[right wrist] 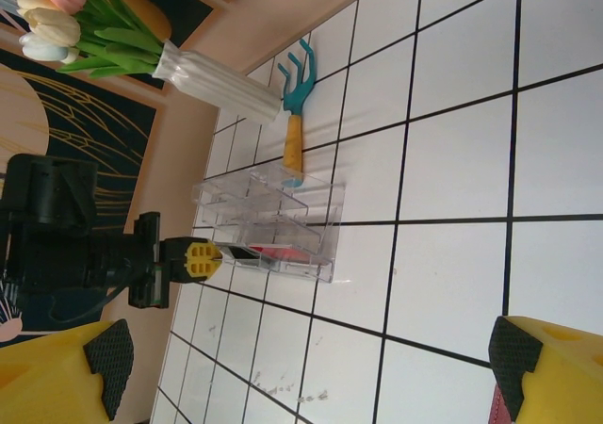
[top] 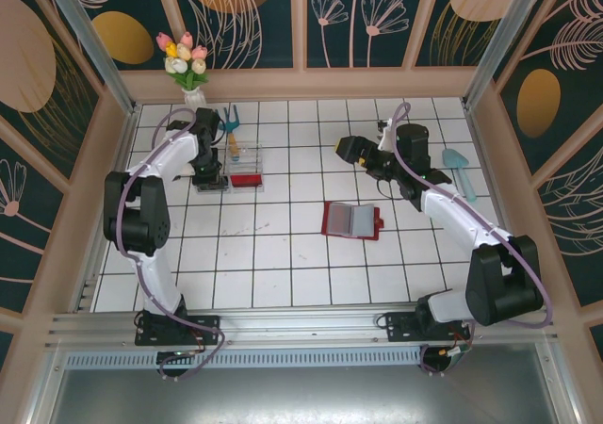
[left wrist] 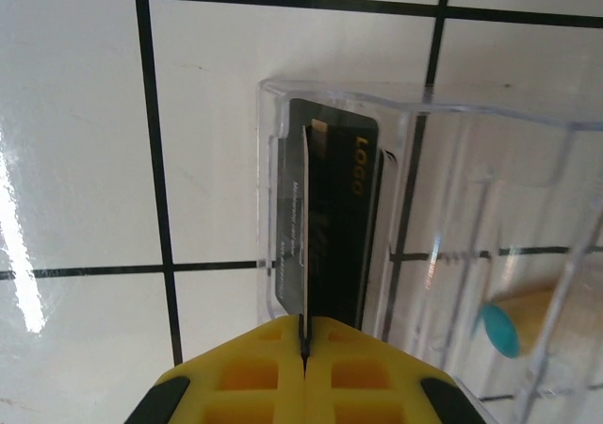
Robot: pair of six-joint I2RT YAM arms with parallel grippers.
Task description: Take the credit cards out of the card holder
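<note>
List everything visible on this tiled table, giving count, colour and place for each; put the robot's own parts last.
card holder: one, red with grey-blue pockets, lying open at centre.
clear tray: one, transparent, far left.
black cards: two, black, one upright over one lying flat in the tray's end slot.
red rectangle: one, red, flat in the tray.
hand rake: one, teal with yellow handle, beyond the tray.
scoop: one, teal, far right.
vase of tulips: one, white, pink and cream blooms, far-left corner.
left pincer: one, yellow, shut on the upright black card.
right pincer: one, yellow, open.
</note>
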